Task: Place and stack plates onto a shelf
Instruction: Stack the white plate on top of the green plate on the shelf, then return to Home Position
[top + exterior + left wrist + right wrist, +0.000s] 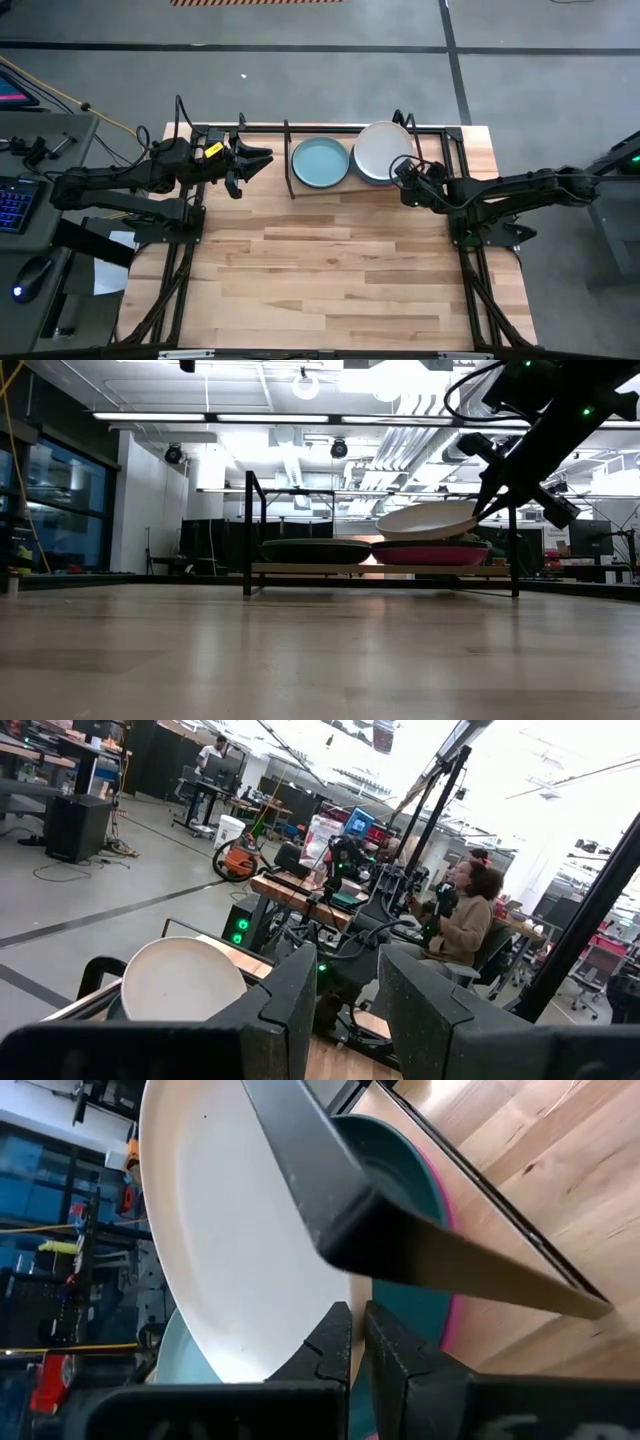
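Note:
The black wire shelf (290, 160) stands at the table's far edge. On its left half a stack is topped by a light teal plate (320, 162). On its right half lie a dark teal plate (400, 1190) and a magenta plate (430, 553). My right gripper (405, 170) is shut on a white plate (383, 150), tilted over the right stack. My left gripper (255, 160) is open and empty, just left of the shelf's left end, pointing at it. My right gripper pinches the white plate's rim (335, 1305) between its two fingers, on the plate's near right side. The fingers come from the table's right, slanting down. The plate is tilted, its held side up (470, 508) and its left side low (385, 528) over the magenta plate; whether it touches there, I cannot tell.
A black shelf rod (420, 1240) crosses close in front of my right gripper. The shelf's upright end bars (247, 530) stand at both ends. The larger black frame (185, 250) edges the table. The wooden tabletop (330, 270) lies on the near side. People sit in the room beyond.

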Motion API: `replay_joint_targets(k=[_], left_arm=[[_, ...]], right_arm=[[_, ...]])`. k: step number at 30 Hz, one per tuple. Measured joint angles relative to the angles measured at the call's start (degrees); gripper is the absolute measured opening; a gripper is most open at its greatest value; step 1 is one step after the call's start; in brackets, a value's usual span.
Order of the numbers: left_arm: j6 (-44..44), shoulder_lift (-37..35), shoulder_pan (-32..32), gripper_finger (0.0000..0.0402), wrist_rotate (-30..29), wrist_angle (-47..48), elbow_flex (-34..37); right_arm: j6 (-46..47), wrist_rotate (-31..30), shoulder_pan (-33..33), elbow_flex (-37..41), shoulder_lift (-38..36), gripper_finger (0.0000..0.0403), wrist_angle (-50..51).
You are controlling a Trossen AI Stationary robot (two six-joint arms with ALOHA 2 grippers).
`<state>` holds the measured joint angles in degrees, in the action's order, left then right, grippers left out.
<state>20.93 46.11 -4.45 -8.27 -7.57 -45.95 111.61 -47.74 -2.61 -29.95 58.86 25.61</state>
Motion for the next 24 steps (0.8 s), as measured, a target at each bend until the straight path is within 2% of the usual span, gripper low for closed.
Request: replay_joint_targets(k=[13, 24], left_arm=[[0.0, 0.0, 0.0, 0.0099, 0.0, 0.0, 0.0], [0.0, 0.0, 0.0, 0.0099, 0.0, 0.0, 0.0]], right_arm=[[-0.2, 1.0, 0.0, 0.0, -0.5, 0.0007, 1.6], [2.0, -0.4, 0.0, 0.0, -0.5, 0.0119, 2.8]])
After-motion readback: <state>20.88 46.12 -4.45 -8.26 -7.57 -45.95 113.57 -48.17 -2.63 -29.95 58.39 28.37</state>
